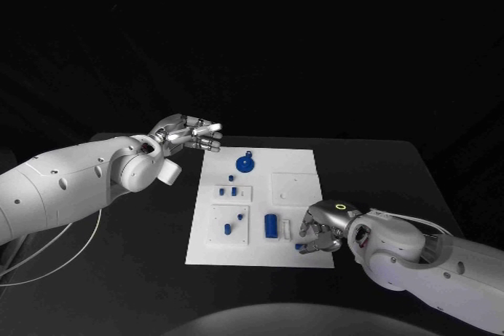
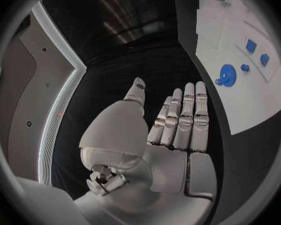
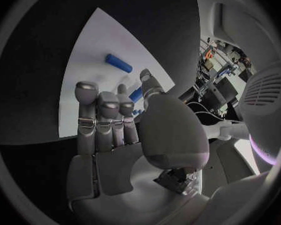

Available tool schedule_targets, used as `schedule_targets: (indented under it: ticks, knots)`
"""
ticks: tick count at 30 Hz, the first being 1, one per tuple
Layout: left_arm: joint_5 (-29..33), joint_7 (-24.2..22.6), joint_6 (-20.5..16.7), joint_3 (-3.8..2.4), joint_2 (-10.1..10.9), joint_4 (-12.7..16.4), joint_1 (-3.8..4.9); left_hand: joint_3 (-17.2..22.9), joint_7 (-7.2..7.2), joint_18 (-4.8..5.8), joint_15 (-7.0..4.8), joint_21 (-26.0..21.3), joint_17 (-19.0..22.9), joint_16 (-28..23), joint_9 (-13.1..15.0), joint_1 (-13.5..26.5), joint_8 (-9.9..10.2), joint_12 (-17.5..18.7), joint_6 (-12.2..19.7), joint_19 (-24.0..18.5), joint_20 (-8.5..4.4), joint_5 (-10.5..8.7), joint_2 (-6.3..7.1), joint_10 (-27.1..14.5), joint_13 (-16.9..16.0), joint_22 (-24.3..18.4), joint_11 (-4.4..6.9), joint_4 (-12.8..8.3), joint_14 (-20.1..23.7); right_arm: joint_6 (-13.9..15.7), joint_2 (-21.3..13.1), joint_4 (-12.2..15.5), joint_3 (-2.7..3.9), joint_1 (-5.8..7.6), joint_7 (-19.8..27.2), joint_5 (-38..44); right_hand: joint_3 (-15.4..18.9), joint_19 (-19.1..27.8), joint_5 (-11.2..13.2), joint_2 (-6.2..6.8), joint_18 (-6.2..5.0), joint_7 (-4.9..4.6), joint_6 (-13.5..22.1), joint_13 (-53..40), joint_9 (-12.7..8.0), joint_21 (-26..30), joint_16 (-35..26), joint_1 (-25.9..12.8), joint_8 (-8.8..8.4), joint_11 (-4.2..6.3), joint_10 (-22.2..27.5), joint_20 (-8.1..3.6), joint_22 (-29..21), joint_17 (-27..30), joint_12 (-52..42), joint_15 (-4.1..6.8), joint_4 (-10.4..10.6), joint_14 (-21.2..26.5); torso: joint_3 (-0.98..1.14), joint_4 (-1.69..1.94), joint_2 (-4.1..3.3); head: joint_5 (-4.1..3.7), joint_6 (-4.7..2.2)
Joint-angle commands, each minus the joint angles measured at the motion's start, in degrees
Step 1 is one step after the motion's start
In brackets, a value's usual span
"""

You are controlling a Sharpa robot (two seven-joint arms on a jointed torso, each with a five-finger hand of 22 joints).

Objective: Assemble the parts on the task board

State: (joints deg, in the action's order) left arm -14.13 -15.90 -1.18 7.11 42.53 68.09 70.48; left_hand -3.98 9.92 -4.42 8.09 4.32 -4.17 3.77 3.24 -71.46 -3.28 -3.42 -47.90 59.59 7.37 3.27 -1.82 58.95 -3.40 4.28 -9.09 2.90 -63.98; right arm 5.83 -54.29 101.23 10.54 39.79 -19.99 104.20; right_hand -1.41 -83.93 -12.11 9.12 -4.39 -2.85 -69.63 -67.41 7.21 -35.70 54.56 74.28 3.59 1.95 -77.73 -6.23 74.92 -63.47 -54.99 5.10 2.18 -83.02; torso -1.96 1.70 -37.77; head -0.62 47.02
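The task board (image 1: 294,183) lies in the middle of the black table (image 1: 137,278), with its long side going away from the robot. On it the blue parts are spread out: a blue gear (image 1: 245,164) at the far end, two small square pieces (image 1: 227,192) in a recessed block below it, and a blue cylinder (image 1: 271,225) lying flat near the near end.

The right hand (image 1: 320,230) is well above the near right corner of the board, to the right of the cylinder. A small blue part (image 1: 301,245) is seen under its fingers, and in the right wrist view a blue piece (image 3: 135,95) shows behind the fingertips. Whether the hand pinches this piece or is only above it, I cannot tell. I judge it is working there because that part is the next one to pick up.

The left hand (image 1: 189,138) hovers off the far left corner of the board, holding nothing, with its fingers (image 2: 184,117) straight and close together. It is probably kept aside so that it does not block the right hand.
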Motion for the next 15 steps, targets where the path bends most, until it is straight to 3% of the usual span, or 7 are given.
schedule_targets:
  ticks: [1,4,8,15]
  knots:
    - [-0.5,-0.4,0.7,-0.01,0.0,0.1,0.02,0.0,0.13,0.32,0.00,-0.1,0.0,-0.3,0.0,0.2,0.0,-0.1,0.2,-0.3,0.05,-0.05,0.31,0.1,0.0,0.0,-0.15,0.3,0.0,-2.7,0.4,0.0,-0.44,-0.07,-1.2,7.2,-1.6,-3.0,-4.6,0.51,0.82,0.07,-0.5,0.1,-0.1,-0.4,0.1,0.2,0.04,0.06,-0.2,-0.19,1.8,0.1,0.1,0.07,-0.6,-0.5,0.00,0.08,0.02,0.15,0.12]
    - [-0.6,-0.3,0.7,0.00,0.1,0.1,0.02,0.0,0.13,0.32,0.00,-0.1,0.0,-0.3,0.0,0.2,0.0,-0.1,0.2,-0.3,0.05,-0.05,0.31,0.1,0.0,0.0,-0.15,0.3,0.0,-3.5,0.6,-0.2,-1.02,-0.08,-2.0,8.3,-4.0,-3.0,-8.1,1.07,0.92,0.27,-0.7,0.1,-0.4,-0.4,0.1,-0.6,-0.01,0.12,-0.2,-0.22,1.8,0.1,0.2,0.09,-1.7,-0.5,-0.01,0.08,0.02,0.16,0.15]
    - [-0.6,-0.3,0.8,0.01,0.1,0.1,0.02,0.0,0.13,0.32,0.00,-0.1,0.0,-0.3,0.0,0.2,0.0,-0.1,0.2,-0.3,0.05,-0.05,0.31,0.1,0.0,0.0,-0.15,0.3,0.0,-4.3,1.0,-0.4,-1.65,-0.08,-3.0,9.2,-10.3,-3.0,-10.8,2.78,0.97,0.07,-0.6,0.3,-0.9,-0.1,-0.3,-3.6,0.18,0.31,0.1,-0.27,1.7,0.4,0.7,-0.03,-4.8,-0.4,-0.02,-0.01,-0.02,0.25,0.31]
    - [-0.6,-0.3,1.0,0.04,0.0,0.1,0.01,0.0,0.13,0.33,0.02,-0.1,0.0,-0.3,0.0,0.2,0.0,-0.1,0.3,-0.3,0.06,-0.06,0.33,0.1,0.0,0.0,-0.15,0.2,0.0,-5.0,1.9,-1.0,-2.25,-0.09,-4.4,10.5,-14.1,-3.0,-14.0,3.00,0.92,-0.14,0.0,0.4,-1.0,0.1,-0.3,-6.0,0.02,0.15,0.2,-0.22,1.7,0.4,1.0,0.07,-7.6,-0.5,0.05,0.02,-0.03,0.27,0.41]
